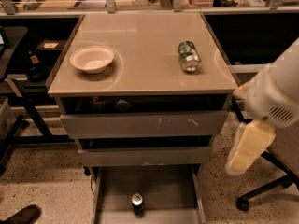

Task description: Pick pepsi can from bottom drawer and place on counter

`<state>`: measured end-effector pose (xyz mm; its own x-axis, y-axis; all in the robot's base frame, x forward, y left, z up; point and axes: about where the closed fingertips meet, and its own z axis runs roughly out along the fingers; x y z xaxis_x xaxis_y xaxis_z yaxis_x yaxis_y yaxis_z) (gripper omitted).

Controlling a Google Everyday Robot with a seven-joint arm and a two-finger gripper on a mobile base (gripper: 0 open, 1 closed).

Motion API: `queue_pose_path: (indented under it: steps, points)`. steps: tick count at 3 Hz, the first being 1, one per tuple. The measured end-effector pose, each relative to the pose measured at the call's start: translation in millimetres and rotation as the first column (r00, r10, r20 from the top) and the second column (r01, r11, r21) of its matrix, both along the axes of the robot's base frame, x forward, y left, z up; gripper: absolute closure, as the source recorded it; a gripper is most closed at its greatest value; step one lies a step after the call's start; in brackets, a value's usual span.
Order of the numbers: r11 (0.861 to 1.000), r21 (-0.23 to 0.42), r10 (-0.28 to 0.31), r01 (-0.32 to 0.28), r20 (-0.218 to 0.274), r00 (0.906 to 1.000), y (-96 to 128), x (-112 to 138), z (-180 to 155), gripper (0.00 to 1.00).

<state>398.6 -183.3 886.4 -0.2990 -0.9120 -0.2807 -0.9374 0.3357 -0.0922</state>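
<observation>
A small dark blue pepsi can (137,203) with a silver top stands upright near the front of the pulled-out bottom drawer (163,190), a shallow grey metal tray. Above it sit two scuffed grey drawer fronts (145,124). On the glossy beige counter (140,36), a white bowl (92,58) rests at left and a green-and-silver can (189,56) lies on its side at right. The robot's pale yellow gripper (245,150) hangs beside the cabinet's right edge, below its white arm (275,97), well apart from the can.
</observation>
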Motion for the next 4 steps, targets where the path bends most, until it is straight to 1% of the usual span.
queue_pose_path:
  steps: [1,3,4]
  points:
    - [0.994,0.094,-0.035,0.048,-0.135,0.9902,22,-19,-67,0.0]
    - [0.994,0.093,-0.034,0.048,-0.144,0.9889,23,-23,-71,0.0]
    - [0.991,0.102,-0.063,0.082,-0.179,0.9818,22,-29,-114,0.0]
